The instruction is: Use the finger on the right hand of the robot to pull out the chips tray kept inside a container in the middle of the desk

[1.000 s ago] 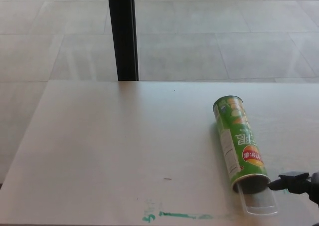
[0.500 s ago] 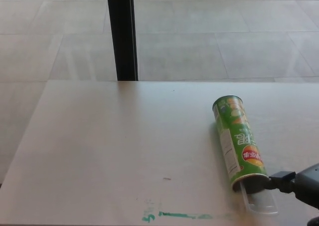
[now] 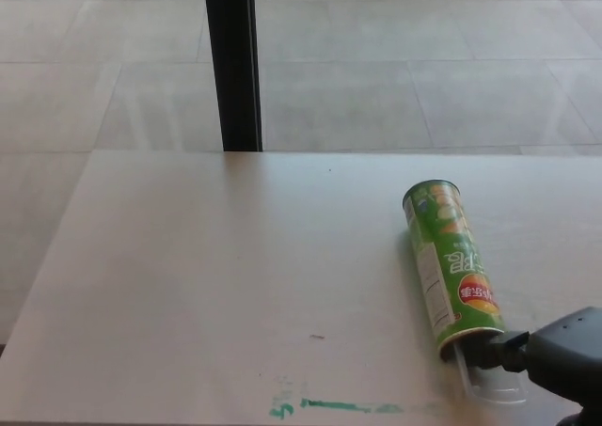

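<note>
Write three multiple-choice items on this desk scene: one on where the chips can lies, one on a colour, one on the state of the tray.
1. Where on the desk does the chips can lie?
A. near the left edge
B. on the right side, lying down
C. upright at the far middle

2. What colour is the smear near the desk's front edge?
A. green
B. red
C. black

3. How is the clear tray?
A. fully inside the can
B. lying apart from the can
C. sticking partly out of the can's near, open end

Answers:
1 B: the can lies on its side right of the middle.
2 A: the streak is green like the can.
3 C: a clear stretch of tray juts out of the mouth, where a finger of the right robot hand reaches in.
</note>
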Motion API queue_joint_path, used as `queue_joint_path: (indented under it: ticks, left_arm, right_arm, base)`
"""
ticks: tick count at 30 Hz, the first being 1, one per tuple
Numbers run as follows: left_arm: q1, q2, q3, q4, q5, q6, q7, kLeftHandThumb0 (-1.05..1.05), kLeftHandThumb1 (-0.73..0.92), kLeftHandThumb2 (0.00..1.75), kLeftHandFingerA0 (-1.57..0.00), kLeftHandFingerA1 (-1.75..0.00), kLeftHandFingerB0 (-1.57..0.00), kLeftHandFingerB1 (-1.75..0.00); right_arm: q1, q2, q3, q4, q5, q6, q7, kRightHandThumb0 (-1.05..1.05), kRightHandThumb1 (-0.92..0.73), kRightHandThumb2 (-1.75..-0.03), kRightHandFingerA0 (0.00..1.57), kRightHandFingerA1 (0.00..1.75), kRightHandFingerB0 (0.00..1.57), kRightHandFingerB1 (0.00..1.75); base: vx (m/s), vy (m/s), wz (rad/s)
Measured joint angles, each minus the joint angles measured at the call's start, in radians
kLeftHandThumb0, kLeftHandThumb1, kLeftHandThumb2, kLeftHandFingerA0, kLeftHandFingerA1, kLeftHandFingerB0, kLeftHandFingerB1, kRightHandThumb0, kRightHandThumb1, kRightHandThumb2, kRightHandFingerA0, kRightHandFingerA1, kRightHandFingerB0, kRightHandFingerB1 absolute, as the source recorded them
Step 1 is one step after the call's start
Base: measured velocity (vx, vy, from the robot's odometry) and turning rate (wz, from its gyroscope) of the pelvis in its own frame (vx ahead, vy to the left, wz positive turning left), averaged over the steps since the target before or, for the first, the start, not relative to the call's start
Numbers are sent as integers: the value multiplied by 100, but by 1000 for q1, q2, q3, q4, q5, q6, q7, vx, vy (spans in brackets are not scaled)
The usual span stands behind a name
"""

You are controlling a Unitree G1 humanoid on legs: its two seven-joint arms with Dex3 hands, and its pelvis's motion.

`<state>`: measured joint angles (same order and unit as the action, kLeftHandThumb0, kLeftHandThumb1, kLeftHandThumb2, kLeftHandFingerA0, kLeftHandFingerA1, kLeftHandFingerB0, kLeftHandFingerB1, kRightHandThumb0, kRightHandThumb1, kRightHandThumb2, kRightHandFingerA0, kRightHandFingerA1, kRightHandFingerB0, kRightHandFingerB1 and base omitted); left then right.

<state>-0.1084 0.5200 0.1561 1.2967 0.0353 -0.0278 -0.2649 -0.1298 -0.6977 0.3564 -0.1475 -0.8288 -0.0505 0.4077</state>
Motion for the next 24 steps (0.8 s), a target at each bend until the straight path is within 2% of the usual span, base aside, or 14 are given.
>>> queue_joint_path:
  ticks: [7, 13, 19, 20, 21, 22, 23, 24]
  left_arm:
    - [0, 0, 0, 0, -1, 0, 0, -48, 72, 63, -53, -63, -50, -53]
    - [3, 0, -5, 0, 0, 0, 0, -48, 73, 62, -56, -61, -58, -55]
    - [4, 0, -8, 1, 1, 0, 1, -48, 74, 62, -55, -63, -56, -55]
    - [4, 0, -8, 0, 1, 0, 1, -48, 74, 62, -54, -62, -56, -55]
    - [5, 0, -8, 0, 1, 0, 1, -48, 74, 62, -54, -62, -56, -55]
    - [6, 1, -8, 0, 1, 0, 1, -48, 74, 62, -54, -62, -56, -55]
    - [6, 1, -7, 0, 1, 0, 1, -47, 73, 61, -55, -61, -57, -55]
    - [6, 1, -7, 0, 1, 0, 1, -47, 74, 62, -55, -61, -59, -57]
  right_arm:
    - [30, 23, 38, 15, -40, 4, -22, -17, -48, -54, 94, 111, 38, 38]
    - [54, 28, 41, 11, -50, 5, -47, -16, -50, -55, 95, 113, 39, 36]
    - [82, 29, 47, -13, -64, 4, -74, -17, -49, -55, 97, 118, 40, 36]
    - [89, 27, 46, -23, -65, 4, -76, -12, -31, -86, 103, 107, 28, 57]
    - [96, 25, 44, -33, -66, 4, -77, -16, -49, -55, 96, 120, 41, 37]
    - [103, 24, 43, -41, -67, 4, -78, -16, -49, -55, 96, 120, 41, 37]
    - [112, 22, 39, -50, -67, 4, -78, -12, -32, -87, 103, 106, 27, 57]
    - [121, 19, 35, -60, -67, 4, -77, -18, -50, -55, 96, 117, 39, 36]
  base:
    - [0, 0, 0]
    - [0, 0, 0]
    - [0, 0, 0]
    - [0, 0, 0]
    - [0, 0, 0]
    - [0, 0, 0]
    - [0, 0, 0]
    - [0, 0, 0]
